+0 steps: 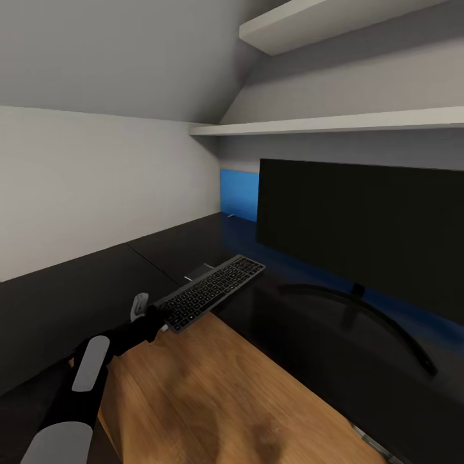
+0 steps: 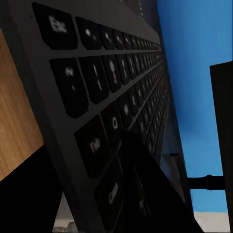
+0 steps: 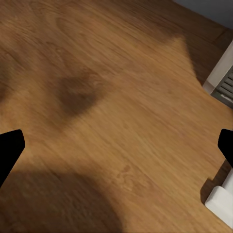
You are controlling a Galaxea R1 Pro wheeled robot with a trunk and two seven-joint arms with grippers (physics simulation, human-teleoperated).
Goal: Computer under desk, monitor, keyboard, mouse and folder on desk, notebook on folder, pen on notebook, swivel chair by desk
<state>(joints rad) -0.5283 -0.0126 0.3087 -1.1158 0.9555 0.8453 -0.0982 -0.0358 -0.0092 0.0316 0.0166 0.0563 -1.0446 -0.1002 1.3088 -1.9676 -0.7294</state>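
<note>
The slim dark grey keyboard (image 1: 216, 289) lies slanted over the inner corner of the black desk (image 1: 71, 293), its near end sticking out above the wooden floor. My left gripper (image 1: 153, 324) is shut on that near end. In the left wrist view the black keys (image 2: 104, 82) run away from the camera, with one dark finger (image 2: 145, 187) lying across them. The wide black monitor (image 1: 361, 222) stands on the desk to the right on its curved stand (image 1: 377, 316). My right gripper (image 3: 116, 145) hangs open over bare floor, its black fingertips (image 3: 8, 148) far apart.
A bright blue panel (image 1: 238, 196) sits against the wall behind the monitor. Two white shelves (image 1: 335, 121) hang above the desk under the sloped ceiling. Light wood floor (image 1: 206, 393) shows in the desk's nook. A white slatted object (image 3: 222, 80) stands on the floor near the right gripper.
</note>
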